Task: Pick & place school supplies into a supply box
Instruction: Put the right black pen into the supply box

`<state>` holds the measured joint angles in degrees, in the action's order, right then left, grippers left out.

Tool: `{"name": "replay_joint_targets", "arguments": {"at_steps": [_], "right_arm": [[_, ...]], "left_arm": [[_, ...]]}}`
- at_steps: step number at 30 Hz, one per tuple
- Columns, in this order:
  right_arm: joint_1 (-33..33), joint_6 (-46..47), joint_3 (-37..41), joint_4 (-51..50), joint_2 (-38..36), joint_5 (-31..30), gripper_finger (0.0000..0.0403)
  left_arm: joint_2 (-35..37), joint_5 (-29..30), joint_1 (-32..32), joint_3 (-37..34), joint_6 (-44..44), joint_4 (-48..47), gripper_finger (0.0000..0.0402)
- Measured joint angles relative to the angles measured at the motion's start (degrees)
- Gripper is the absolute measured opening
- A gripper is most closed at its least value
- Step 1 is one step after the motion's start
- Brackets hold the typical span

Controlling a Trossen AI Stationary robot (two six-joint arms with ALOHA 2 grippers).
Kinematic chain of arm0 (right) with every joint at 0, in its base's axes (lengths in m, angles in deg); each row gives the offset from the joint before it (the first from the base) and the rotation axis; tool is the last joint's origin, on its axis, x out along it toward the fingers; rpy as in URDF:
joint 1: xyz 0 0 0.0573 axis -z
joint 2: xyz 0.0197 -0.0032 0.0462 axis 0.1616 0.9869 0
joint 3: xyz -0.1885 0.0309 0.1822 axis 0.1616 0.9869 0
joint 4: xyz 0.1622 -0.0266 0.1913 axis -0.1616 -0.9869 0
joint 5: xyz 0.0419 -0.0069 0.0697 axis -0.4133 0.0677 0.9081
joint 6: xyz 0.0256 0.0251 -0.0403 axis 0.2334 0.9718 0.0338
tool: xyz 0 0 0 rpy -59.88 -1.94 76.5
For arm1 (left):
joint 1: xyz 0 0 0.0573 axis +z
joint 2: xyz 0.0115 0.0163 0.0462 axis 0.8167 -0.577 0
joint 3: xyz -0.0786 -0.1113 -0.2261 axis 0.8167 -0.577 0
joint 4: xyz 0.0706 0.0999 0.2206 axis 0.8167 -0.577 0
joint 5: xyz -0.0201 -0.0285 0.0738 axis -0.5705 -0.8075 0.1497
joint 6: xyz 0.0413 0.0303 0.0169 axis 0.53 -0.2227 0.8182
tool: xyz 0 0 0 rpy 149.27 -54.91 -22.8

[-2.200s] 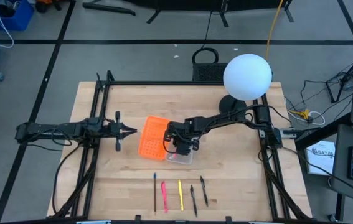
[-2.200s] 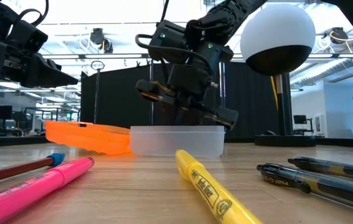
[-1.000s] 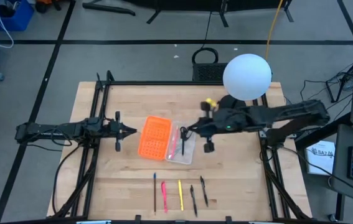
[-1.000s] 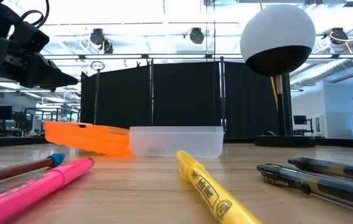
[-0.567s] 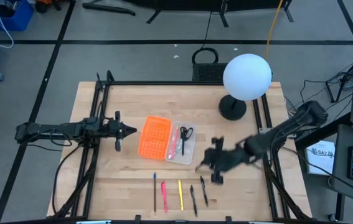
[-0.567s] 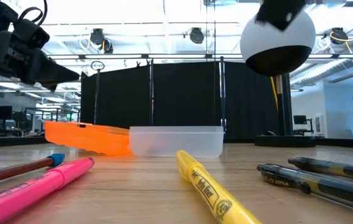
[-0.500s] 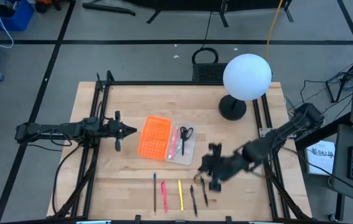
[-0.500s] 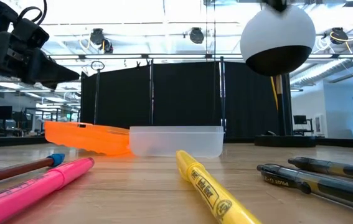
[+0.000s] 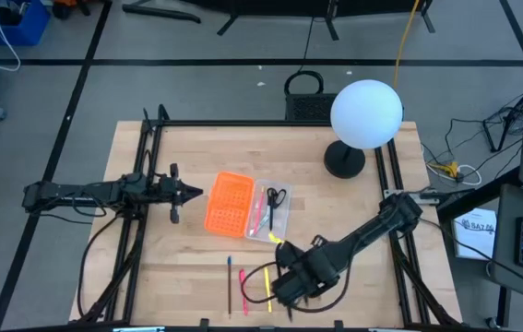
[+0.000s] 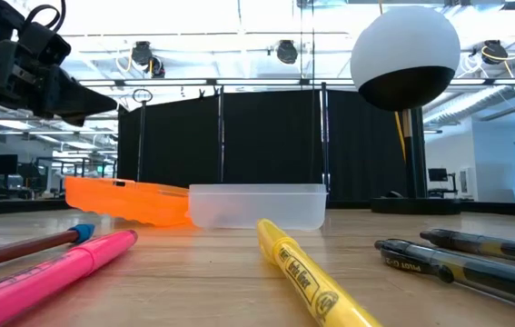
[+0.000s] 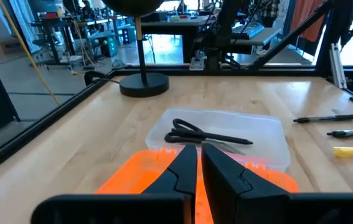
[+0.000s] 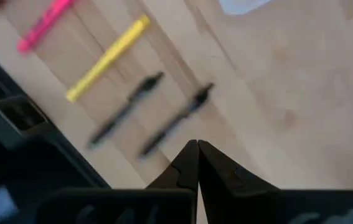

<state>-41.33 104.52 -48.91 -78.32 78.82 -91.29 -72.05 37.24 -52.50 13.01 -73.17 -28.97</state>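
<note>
Five writing tools lie in a row near the front edge of the pale wooden bench (image 9: 353, 212), their long axes running front to back: a brown pencil (image 9: 229, 286), a pink highlighter (image 9: 243, 290), a yellow highlighter (image 9: 267, 288), and two black pens (image 12: 148, 118), which show side by side in the right wrist view. Black rails frame the bench, grey floor lies all round, and a white globe lamp (image 9: 366, 112) stands on a dark round base at the back right. From table height, a black curtain and bright ceiling lights fill the room behind.

Now the arms. The right arm reaches diagonally from its right-side post toward the front, bent low, and the right gripper (image 9: 289, 286) hangs over the pens, its jaws pressed together with nothing between them. The left arm lies stretched out level from the left, and the left gripper (image 9: 196, 195) points across at the orange perforated tray (image 9: 226, 201); its jaws sit nearly together, holding nothing.

The clear supply box (image 9: 269, 214) sits mid-bench, touching the orange tray's right side. Inside lie black-handled scissors (image 11: 204, 134) and a pink pen (image 9: 260, 212), both lengthwise along the box.
</note>
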Motion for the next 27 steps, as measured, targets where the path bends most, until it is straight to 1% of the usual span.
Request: {"name": "replay_joint_targets", "arguments": {"at_steps": [3, 6, 12, 16, 18, 23, 27], "right_arm": [[0.2, 6.7, 2.5, 4.1, 0.3, 0.5, 0.001], [0.2, 11.0, 6.9, 9.0, 0.3, 1.6, 0.0036], [-1.5, 20.8, 17.7, 16.8, 0.3, 2.3, 0.0117], [-2.8, 31.0, 24.3, 23.1, 0.4, 8.1, 0.0167], [-3.6, 34.6, 26.9, 26.4, 0.3, 9.2, 0.0185], [-4.2, 38.6, 30.7, 34.5, 0.3, 8.6, 0.0209], [-4.1, 38.5, 31.7, 35.8, 0.3, 4.6, 0.0211]], "left_arm": [[0.0, 0.0, 0.0, 0.0, 0.0, 0.9, 0.0031], [0.0, 0.0, 0.0, 0.0, 0.0, 1.1, 0.0031], [0.0, -0.2, 0.0, 0.1, -1.8, 0.9, 0.0031], [0.0, -0.9, 0.0, 0.1, -1.7, 0.7, 0.0031], [0.0, -1.6, 0.0, 0.1, -1.7, 0.6, 0.0031], [0.0, -2.0, 0.0, 0.1, -1.7, 0.6, 0.0031], [0.0, -2.0, 0.0, 0.1, -1.7, 0.6, 0.0031]]}}
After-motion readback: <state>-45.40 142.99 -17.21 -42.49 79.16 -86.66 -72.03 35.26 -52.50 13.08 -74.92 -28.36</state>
